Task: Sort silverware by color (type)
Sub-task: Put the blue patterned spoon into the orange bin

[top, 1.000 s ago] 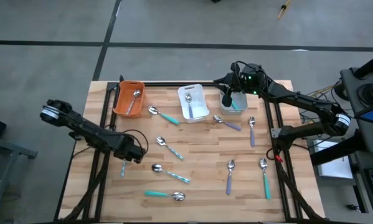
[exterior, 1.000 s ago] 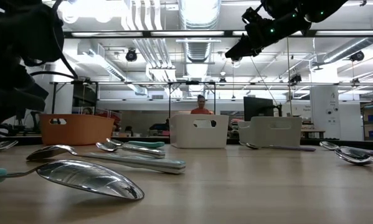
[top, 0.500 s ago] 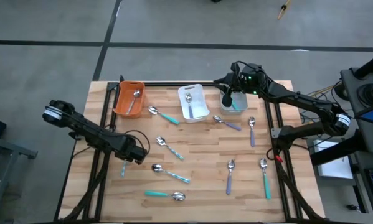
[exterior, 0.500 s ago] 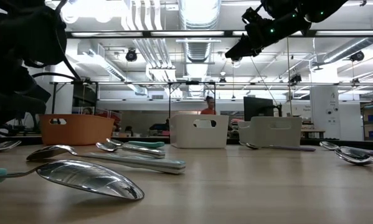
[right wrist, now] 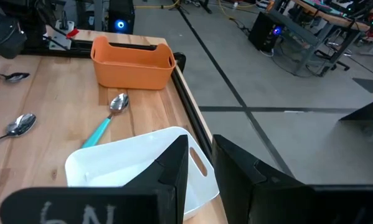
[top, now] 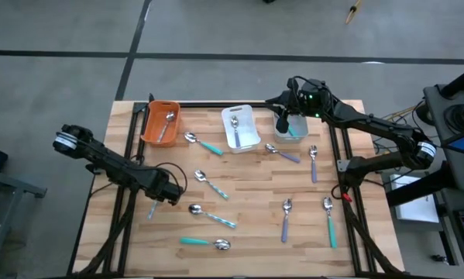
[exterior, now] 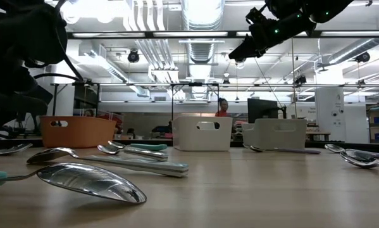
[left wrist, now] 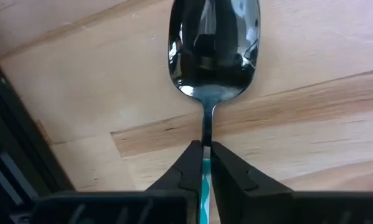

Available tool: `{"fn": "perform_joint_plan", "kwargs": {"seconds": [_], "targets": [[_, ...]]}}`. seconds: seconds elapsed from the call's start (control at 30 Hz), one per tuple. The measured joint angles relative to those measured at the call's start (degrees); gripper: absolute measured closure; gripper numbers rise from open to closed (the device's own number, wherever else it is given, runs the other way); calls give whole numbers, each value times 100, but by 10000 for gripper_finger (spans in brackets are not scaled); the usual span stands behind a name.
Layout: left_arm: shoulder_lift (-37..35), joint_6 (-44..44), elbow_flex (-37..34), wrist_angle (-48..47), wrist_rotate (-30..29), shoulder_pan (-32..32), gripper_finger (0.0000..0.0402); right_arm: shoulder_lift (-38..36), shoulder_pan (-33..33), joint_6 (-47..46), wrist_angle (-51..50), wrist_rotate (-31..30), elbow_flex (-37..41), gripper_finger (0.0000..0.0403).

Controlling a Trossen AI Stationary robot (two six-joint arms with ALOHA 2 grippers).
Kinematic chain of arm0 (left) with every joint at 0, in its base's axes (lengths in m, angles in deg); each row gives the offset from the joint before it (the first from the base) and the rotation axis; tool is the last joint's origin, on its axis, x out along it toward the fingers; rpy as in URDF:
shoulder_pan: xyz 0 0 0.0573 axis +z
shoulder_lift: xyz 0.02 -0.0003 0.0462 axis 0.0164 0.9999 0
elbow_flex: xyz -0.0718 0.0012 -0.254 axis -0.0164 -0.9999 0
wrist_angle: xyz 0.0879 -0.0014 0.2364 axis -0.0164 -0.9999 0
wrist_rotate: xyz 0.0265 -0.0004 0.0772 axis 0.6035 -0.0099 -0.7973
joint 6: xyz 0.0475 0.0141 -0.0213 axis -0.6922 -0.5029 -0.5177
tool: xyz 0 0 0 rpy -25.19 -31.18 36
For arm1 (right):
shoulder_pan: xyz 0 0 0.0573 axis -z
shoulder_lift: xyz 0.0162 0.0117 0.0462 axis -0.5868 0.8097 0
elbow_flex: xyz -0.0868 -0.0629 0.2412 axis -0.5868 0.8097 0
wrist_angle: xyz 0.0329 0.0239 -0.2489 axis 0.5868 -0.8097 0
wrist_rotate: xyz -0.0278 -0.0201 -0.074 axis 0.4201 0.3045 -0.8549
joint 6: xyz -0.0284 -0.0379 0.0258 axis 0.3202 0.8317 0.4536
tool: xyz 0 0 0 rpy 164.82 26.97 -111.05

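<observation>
Silverware lies scattered over the table [top: 255,190], and the left tool [left wrist: 203,163] pinches a teal-striped spoon [left wrist: 213,50] by its neck for lifting, while the right tool [top: 282,124] waits part-open, empty, above the grey bin [top: 297,128].

From the left wrist view I see only the bowl, neck and part of the striped handle of the spoon [left wrist: 213,46]; the rest of the handle disappears between the fingers [left wrist: 189,171] of my left end effector [left wrist: 205,163], and the bowl's tip is cut off at the frame edge. From above, that end effector [top: 160,191] covers most of the spoon. Beneath my right end effector [top: 283,122], the grey bin [top: 295,128] is partly covered, but I can see a teal-handled utensil in it.
</observation>
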Motion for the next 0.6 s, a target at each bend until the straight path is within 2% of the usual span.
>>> {"fn": "perform_joint_plan", "kwargs": {"seconds": [0.13,0.3,0.47,0.6], "targets": [[-135,-128,88,-49,-132,-2,398,0,0,0,-2,0,0,337],[-396,-683,552,18,-943,4,400,0,0,0,-4,-2,0,337],[-629,-1619,1297,-60,-1676,92,400,1,0,0,-4,0,0,337],[-654,-2752,1988,-24,-2159,223,400,60,0,0,-2,0,0,337]]}}
